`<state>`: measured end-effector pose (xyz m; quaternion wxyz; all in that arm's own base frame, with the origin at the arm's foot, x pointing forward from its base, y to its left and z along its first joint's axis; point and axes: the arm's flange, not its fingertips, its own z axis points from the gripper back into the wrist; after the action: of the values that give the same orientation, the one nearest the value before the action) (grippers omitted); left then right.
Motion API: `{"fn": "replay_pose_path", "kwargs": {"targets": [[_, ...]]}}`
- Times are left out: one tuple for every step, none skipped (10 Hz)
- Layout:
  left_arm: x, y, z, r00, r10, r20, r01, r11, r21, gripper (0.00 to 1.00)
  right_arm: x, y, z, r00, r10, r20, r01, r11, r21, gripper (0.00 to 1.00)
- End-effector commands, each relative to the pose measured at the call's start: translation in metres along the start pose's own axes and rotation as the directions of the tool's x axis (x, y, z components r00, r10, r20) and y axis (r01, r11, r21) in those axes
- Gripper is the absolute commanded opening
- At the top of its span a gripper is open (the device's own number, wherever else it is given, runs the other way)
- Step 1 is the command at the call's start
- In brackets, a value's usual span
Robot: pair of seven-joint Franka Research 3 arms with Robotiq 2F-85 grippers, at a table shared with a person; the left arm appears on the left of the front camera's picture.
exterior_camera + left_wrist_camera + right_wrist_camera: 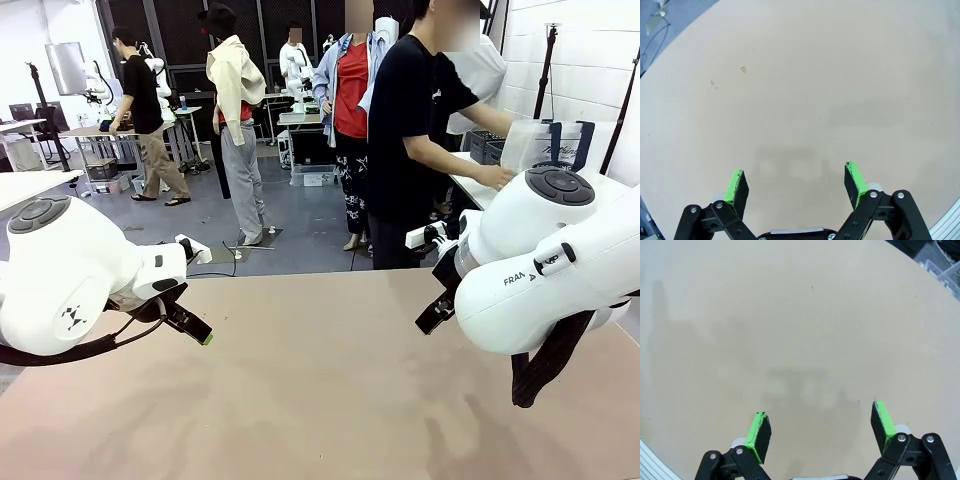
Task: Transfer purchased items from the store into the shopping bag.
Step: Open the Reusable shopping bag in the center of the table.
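Left gripper [796, 185] — agape above table [805, 80]

Lower left in the front view, the glossy white, bulbous left arm [70, 275] carries a dark grey round cap, a small black emblem and a black cable looping beneath. At right, the matching white right arm [560, 260] bears dark "FRAN" lettering, with a black strap hanging below. Along the bottom edge of each wrist view, the black left gripper [796, 180] and black right gripper [821, 430] show linkage jaws with silver screws and bright green pads [735, 187].
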<state>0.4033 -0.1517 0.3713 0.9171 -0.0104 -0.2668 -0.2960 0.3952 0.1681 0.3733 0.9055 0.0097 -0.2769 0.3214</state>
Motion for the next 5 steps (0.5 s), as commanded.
{"fn": "replay_pose_path", "kwargs": {"targets": [[-0.0002, 0.0008, 0.0001, 1.0, 0.002, 0.0, -0.002, 1.0, 0.001, 1.0, 0.0, -0.0001, 0.0, 1.0, -0.001, 0.0, 0.001, 1.0, 0.0, 1.0], [-0.0002, 0.0008, 0.0001, 1.0, 0.002, 0.0, -0.002, 1.0, 0.001, 1.0, 0.0, -0.0001, 0.0, 1.0, -0.001, 0.0, 0.001, 1.0, 0.0, 1.0], [-0.0002, 0.0008, 0.0001, 1.0, 0.002, 0.0, -0.002, 1.0, 0.001, 1.0, 0.0, -0.0001, 0.0, 1.0, -0.001, 0.0, 0.001, 1.0, 0.0, 1.0], [-0.0002, 0.0008, 0.0001, 1.0, 0.002, 0.0, -0.002, 1.0, 0.001, 1.0, 0.0, -0.0001, 0.0, 1.0, -0.001, 0.0, 0.001, 1.0, 0.0, 1.0], [-0.0002, 0.0008, 0.0001, 1.0, 0.002, 0.0, -0.002, 1.0, 0.001, 1.0, 0.0, -0.0001, 0.0, 1.0, -0.001, 0.0, 0.001, 1.0, 0.0, 1.0]]}}
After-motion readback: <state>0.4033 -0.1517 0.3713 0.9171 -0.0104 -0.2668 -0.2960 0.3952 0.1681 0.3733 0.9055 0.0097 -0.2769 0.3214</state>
